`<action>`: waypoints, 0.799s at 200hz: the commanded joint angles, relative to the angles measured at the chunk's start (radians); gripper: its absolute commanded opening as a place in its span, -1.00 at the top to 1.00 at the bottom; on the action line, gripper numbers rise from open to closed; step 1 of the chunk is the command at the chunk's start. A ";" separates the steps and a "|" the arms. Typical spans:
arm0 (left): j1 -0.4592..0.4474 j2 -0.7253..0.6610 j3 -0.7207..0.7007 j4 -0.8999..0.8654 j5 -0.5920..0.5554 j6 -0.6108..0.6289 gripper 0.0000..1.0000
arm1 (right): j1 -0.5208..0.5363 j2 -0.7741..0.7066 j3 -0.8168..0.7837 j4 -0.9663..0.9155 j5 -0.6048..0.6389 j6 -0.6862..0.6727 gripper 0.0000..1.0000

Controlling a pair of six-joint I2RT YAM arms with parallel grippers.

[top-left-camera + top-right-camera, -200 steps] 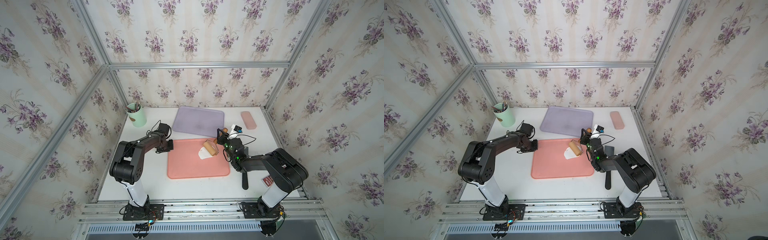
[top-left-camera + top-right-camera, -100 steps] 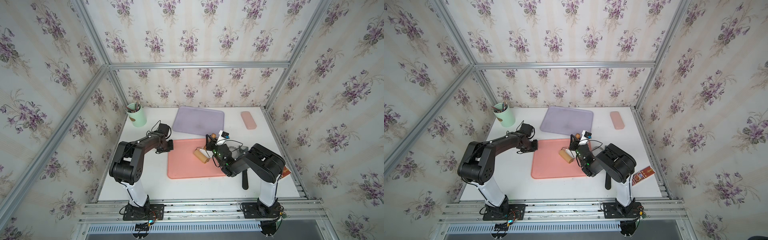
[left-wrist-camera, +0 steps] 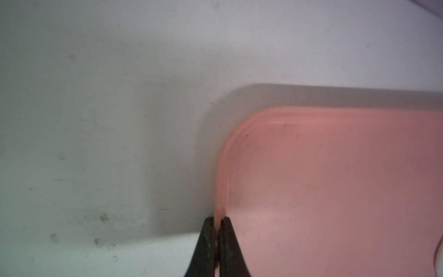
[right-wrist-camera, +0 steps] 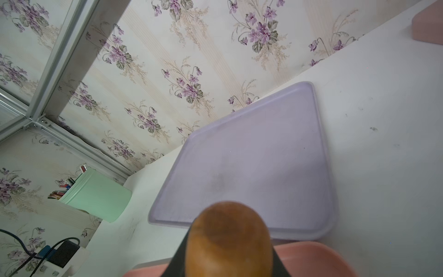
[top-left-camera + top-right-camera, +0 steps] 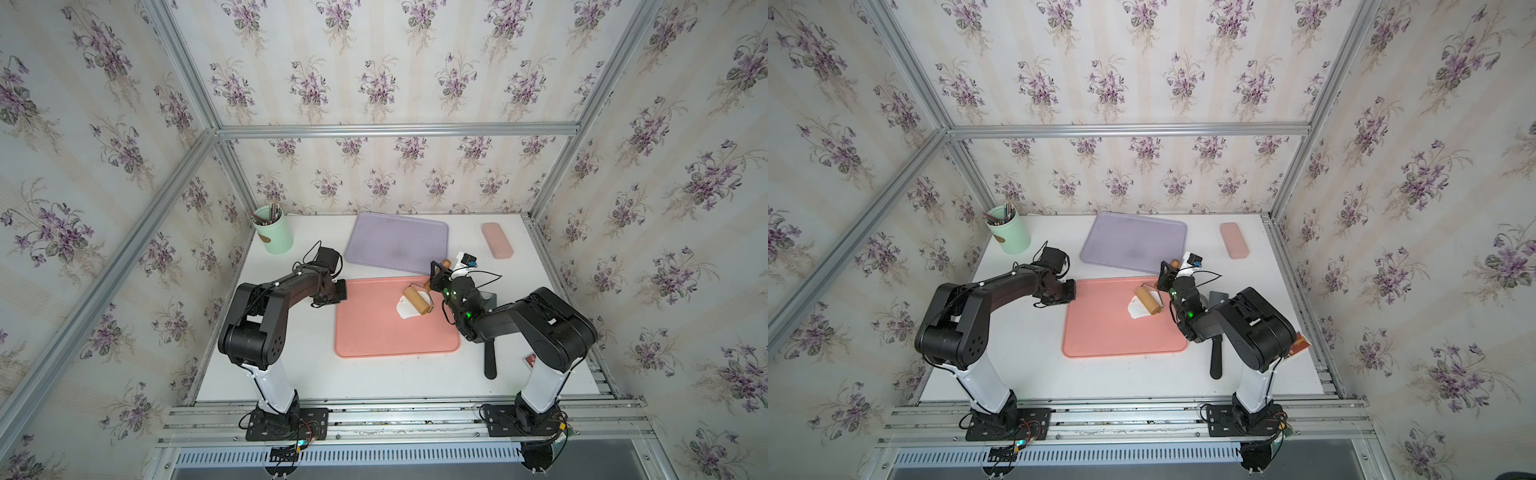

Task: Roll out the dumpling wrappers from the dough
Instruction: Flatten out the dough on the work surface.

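Status: rolling is in progress and no wrapper is complete.

1. Dough. The dough lies on the pink tray, in the part of it toward the far right corner. It is pressed to a thin white sheet with an uneven outline, not a clean round. In both top views it shows as a single patch.

2. Roller. The wooden roller rests across the far right side of the dough, touching it. The near left part of the sheet is exposed beside the drum.

3. Right tool. The right tool is closed on the roller's handle. In the right wrist view, the rounded wooden end fills the gap between the two dark fingers.

4. Left tool. The left tool is shut down almost fully, pinching the rim of the pink tray at its left edge near the far corner. It appears to steady the tray on the table against the push of the roller.

5. Remaining work. The purple tray behind the pink one is bare, and no finished round wrapper is visible anywhere. Judging by the ragged edge, the sheet probably needs more passes to even it out. It must then be shaped into rounds. The task looks to be in its early to middle stage.
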 commanded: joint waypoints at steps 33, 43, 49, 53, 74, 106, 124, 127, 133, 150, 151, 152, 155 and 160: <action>-0.004 0.012 -0.009 -0.057 0.000 -0.011 1.00 | 0.122 0.126 0.008 -0.040 0.042 0.004 1.00; -0.002 0.011 -0.009 -0.058 -0.003 -0.011 1.00 | 0.146 0.131 0.016 -0.031 0.049 0.029 1.00; -0.002 0.012 -0.008 -0.059 -0.006 -0.012 1.00 | 0.149 0.127 0.012 -0.021 0.040 0.049 1.00; -0.002 0.013 -0.008 -0.060 -0.008 -0.010 1.00 | 0.147 0.116 0.008 -0.015 0.037 0.065 1.00; -0.001 0.017 -0.002 -0.071 -0.017 -0.005 1.00 | 0.115 0.004 -0.017 -0.022 0.014 0.083 1.00; -0.003 0.007 -0.011 -0.062 -0.020 -0.007 1.00 | -0.016 -0.156 -0.062 -0.076 -0.061 0.100 1.00; -0.003 0.009 -0.014 -0.055 -0.010 -0.007 1.00 | -0.083 -0.158 -0.077 -0.109 -0.050 0.055 1.00; -0.003 0.010 -0.014 -0.054 -0.010 -0.007 1.00 | -0.085 -0.152 -0.078 -0.108 -0.047 0.045 1.00; -0.004 0.010 -0.014 -0.054 -0.012 -0.007 1.00 | -0.085 -0.136 -0.081 -0.102 -0.039 0.010 1.00; -0.004 0.013 -0.016 -0.051 -0.012 -0.004 1.00 | -0.084 -0.070 -0.063 -0.109 -0.021 -0.046 1.00; -0.004 0.014 -0.016 -0.051 -0.012 -0.004 1.00 | -0.084 -0.067 -0.063 -0.108 -0.019 -0.047 1.00; -0.004 0.015 -0.016 -0.050 -0.012 -0.003 1.00 | -0.083 -0.063 -0.063 -0.107 -0.018 -0.051 1.00; -0.004 0.016 -0.015 -0.050 -0.012 -0.003 1.00 | -0.080 -0.051 -0.062 -0.104 -0.013 -0.059 1.00; -0.003 0.017 -0.015 -0.048 -0.010 -0.003 1.00 | -0.071 -0.034 -0.062 -0.101 0.001 -0.066 1.00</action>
